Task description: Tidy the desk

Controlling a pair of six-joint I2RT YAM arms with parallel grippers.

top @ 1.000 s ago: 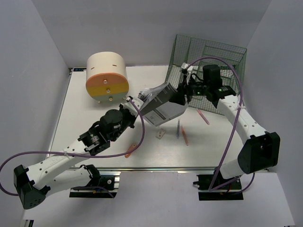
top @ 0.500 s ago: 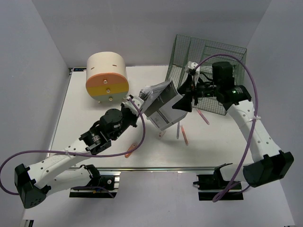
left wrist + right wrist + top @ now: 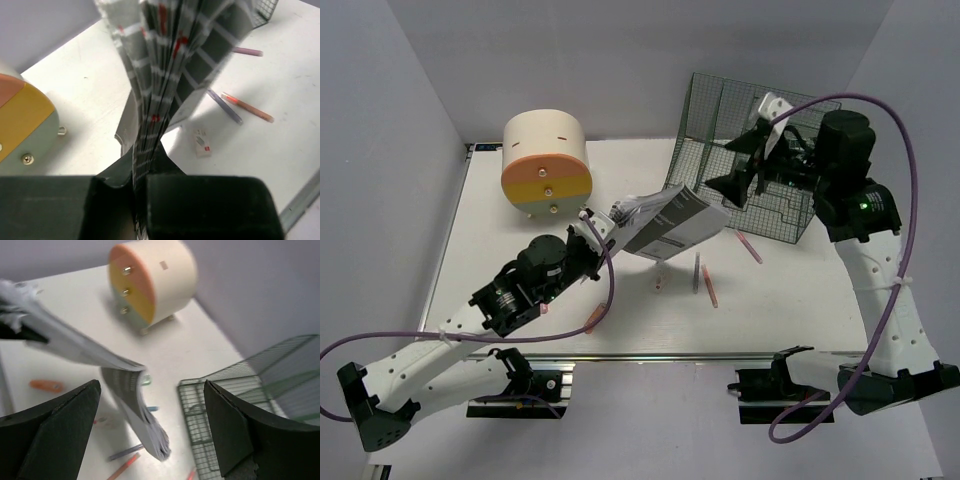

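Observation:
The white desk (image 3: 510, 270) holds scattered pens. My left gripper (image 3: 607, 226) is shut on the spine edge of a grey booklet (image 3: 672, 224) and holds it tilted above the desk's middle. In the left wrist view the booklet (image 3: 165, 65) fans out from between my jaws (image 3: 140, 175). My right gripper (image 3: 752, 162) is open and empty, raised in front of the green wire rack (image 3: 775, 215). In the right wrist view it (image 3: 150, 435) looks down on the booklet (image 3: 132, 407), apart from it.
A cream-and-orange drawer box (image 3: 545, 160) stands at the back left. A purple pen (image 3: 696, 272), an orange pen (image 3: 709, 288) and a pink pen (image 3: 749, 247) lie right of centre. A small eraser (image 3: 660, 283) lies under the booklet. An orange marker (image 3: 597, 318) lies near the front rail.
My right gripper has let go of the booklet and moved up and to the right, toward the rack. My left gripper still holds the booklet, which has swung flatter.

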